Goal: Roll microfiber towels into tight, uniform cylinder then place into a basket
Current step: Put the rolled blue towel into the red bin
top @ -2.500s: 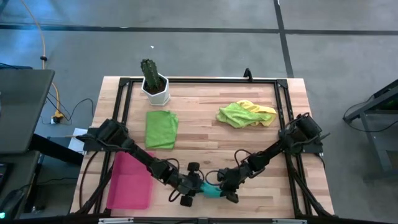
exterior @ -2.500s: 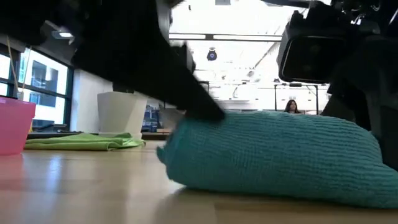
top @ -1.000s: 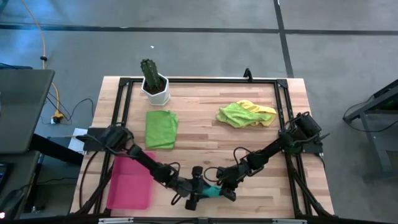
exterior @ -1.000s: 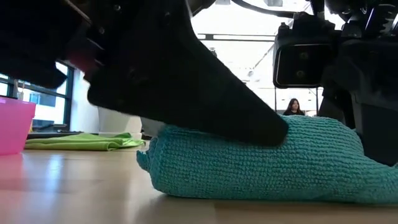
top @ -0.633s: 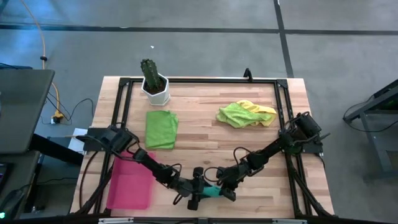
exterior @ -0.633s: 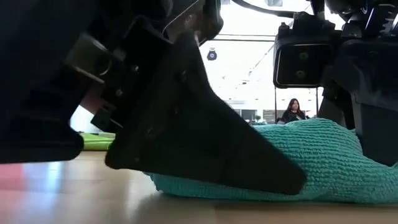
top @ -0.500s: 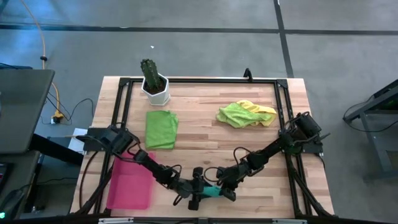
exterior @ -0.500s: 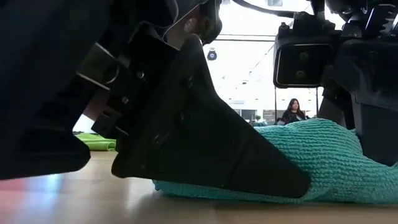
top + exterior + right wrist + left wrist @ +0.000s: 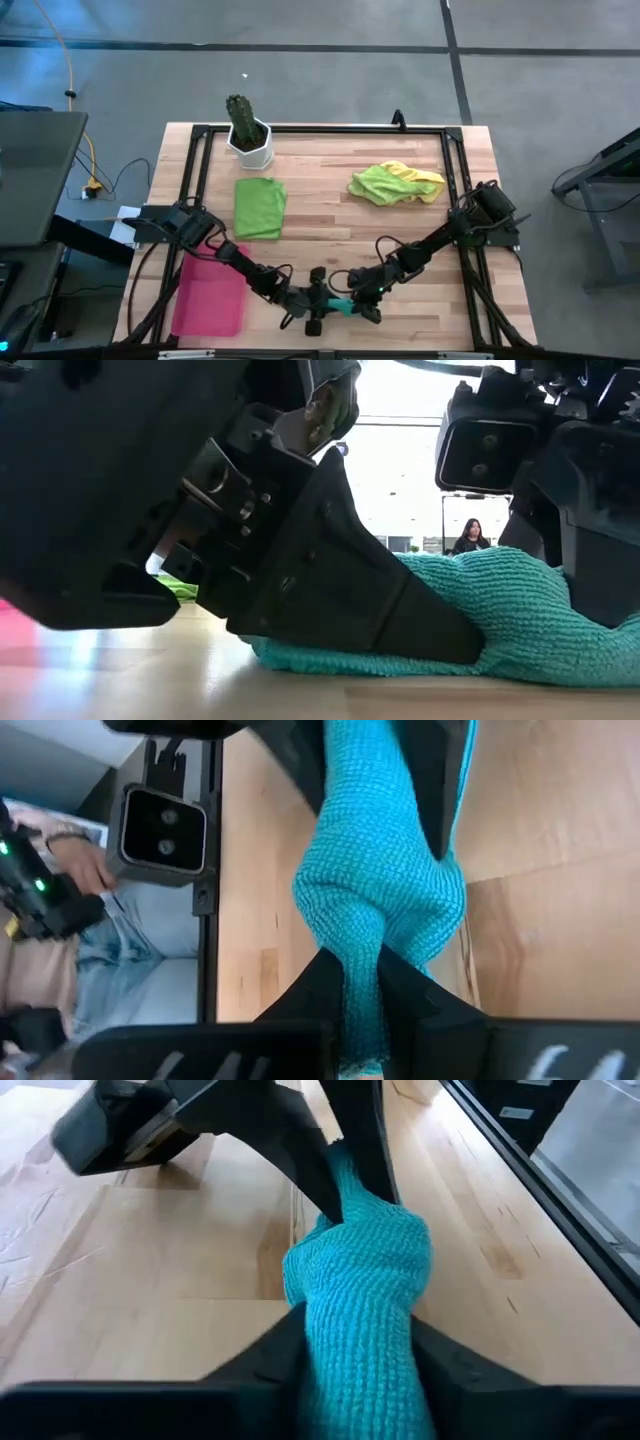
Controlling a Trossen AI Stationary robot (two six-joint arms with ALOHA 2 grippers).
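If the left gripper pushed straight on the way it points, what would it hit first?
Likely the right gripper: the left gripper straddles the teal towel, and the right one pinches the towel's far end, directly ahead. Depth is hard to judge.

No text, label or number can be read anywhere.

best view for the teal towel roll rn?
Left wrist view: the teal towel is mid-frame, pinched by the left tool and, at its far end, the right tool. Right wrist view rivals it. Low view hides half behind an arm. High view shows only a sliver.
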